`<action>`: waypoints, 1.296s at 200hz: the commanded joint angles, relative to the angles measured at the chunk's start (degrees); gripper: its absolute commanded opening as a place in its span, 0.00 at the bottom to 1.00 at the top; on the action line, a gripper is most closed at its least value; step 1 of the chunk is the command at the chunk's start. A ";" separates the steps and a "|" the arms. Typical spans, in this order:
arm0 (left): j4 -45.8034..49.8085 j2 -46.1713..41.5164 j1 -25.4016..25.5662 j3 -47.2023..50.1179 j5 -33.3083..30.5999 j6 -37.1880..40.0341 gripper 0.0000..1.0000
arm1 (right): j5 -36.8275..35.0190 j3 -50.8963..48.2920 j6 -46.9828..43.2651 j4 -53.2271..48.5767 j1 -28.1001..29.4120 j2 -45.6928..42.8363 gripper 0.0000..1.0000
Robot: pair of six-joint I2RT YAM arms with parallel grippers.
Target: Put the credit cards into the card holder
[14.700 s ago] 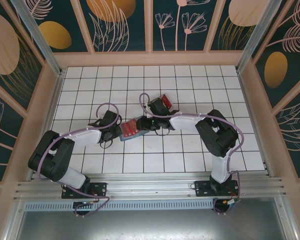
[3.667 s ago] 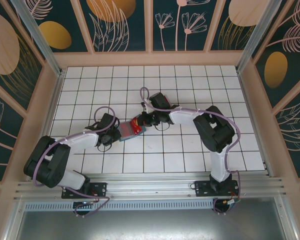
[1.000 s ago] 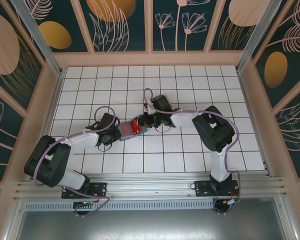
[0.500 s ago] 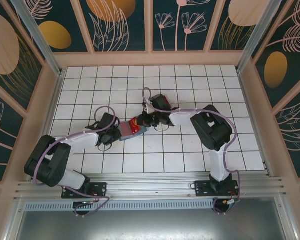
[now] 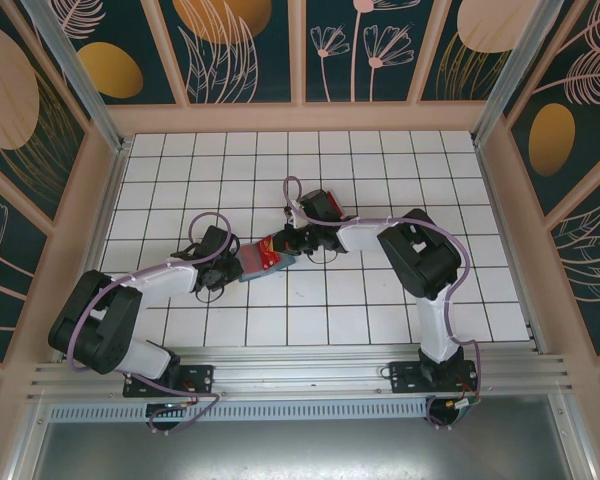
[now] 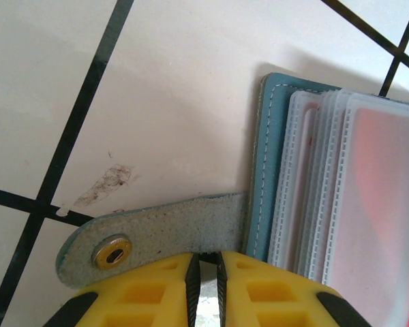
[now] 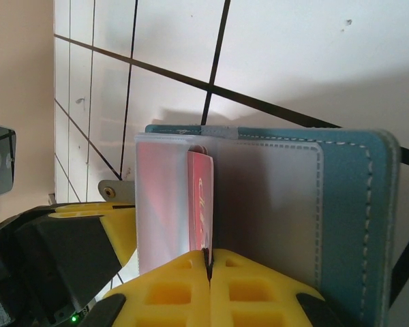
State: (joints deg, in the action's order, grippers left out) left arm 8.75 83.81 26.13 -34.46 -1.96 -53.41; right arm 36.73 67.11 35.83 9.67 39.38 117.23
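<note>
**Ops:** Overhead, where's the holder (image 5: 263, 262)?
**Me:** Mid-table (image 5: 380, 160), between my left gripper (image 5: 232, 266) and right gripper (image 5: 286, 243).
**Ops:** Left wrist?
**Me:** My fingers (image 6: 259, 293) nearly meet under the strap (image 6: 163, 228), with the holder just beyond. I can't tell if they grip.
**Ops:** Right wrist?
**Me:** Clamped on the red card (image 7: 200, 204), standing edge-on among the holder's sleeves (image 7: 273, 197).

The right gripper (image 7: 208, 257) pinches its yellow fingers together on the lower edge of a red card (image 7: 200, 197). The card stands between the clear sleeves (image 7: 266, 197) of the open teal card holder (image 7: 351, 204), which lies on the white tiles (image 7: 293, 61).
</note>
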 commanded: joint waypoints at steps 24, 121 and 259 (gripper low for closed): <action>-4.27 2.94 -0.07 0.88 3.02 0.50 0.19 | -4.73 -0.06 -2.97 -1.04 1.23 1.85 0.06; -4.62 2.96 -0.06 0.97 3.32 0.38 0.19 | -10.28 1.23 -6.78 -1.32 1.75 1.88 0.05; -4.72 3.13 -0.04 0.38 3.64 0.46 0.19 | -9.81 1.40 -5.82 -1.67 4.89 0.21 0.06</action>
State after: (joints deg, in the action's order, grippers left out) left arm 8.34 84.01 26.13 -34.46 -1.83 -53.41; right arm 28.42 68.53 26.98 9.96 42.44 117.19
